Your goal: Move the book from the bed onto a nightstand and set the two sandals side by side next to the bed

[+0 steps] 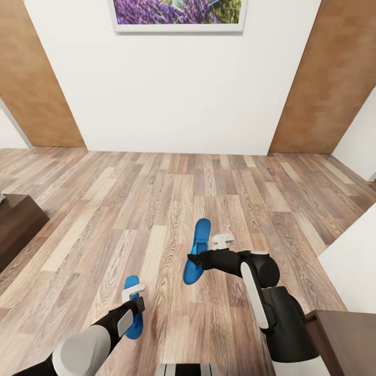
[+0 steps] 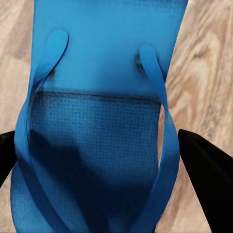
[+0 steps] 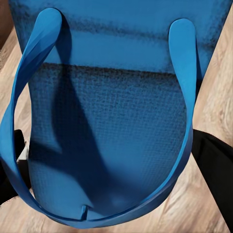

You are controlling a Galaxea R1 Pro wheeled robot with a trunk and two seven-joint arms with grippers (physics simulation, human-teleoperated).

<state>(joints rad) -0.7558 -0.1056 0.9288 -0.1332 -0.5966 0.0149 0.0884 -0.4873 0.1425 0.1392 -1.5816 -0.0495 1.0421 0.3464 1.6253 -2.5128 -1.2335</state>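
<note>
1. In the head view the robot faces a white wall point(image 1: 198, 89) with brown wood panels point(image 1: 324, 78) at either side and the lower edge of a framed lavender picture point(image 1: 177, 15) at the top; a wood-plank floor point(image 1: 156, 198) spreads below.
2. The right gripper point(image 1: 194, 259) reaches toward the middle of the floor and grips a bright blue sandal point(image 1: 197, 250) across its width, near the middle of its length.
3. That sandal's long axis runs nearly straight away from the robot, leaning slightly to the right at its far end; the far tip points toward the white wall.
4. In the right wrist view the same sandal point(image 3: 111, 126) shows its textured footbed and looped strap, with a black finger point(image 3: 213, 174) hard against one long edge and another dark finger partly showing at the opposite edge, so the jaws are clamped on it.
5. The left gripper point(image 1: 137, 305) sits lower and further left, holding the second sandal point(image 1: 133, 308); its long axis also runs roughly away from the robot, parallel to the first.
6. In the left wrist view this sandal point(image 2: 97, 121) lies between two black fingers point(image 2: 206, 179), one at each long side, pressed against the strap edges.
7. The two sandals are well apart, the left one nearer the robot.
8. A dark wooden piece point(image 1: 15, 224) stands at the left edge; a dark brown top point(image 1: 347, 339) and a pale surface point(image 1: 355, 261) sit at the lower right.
</note>
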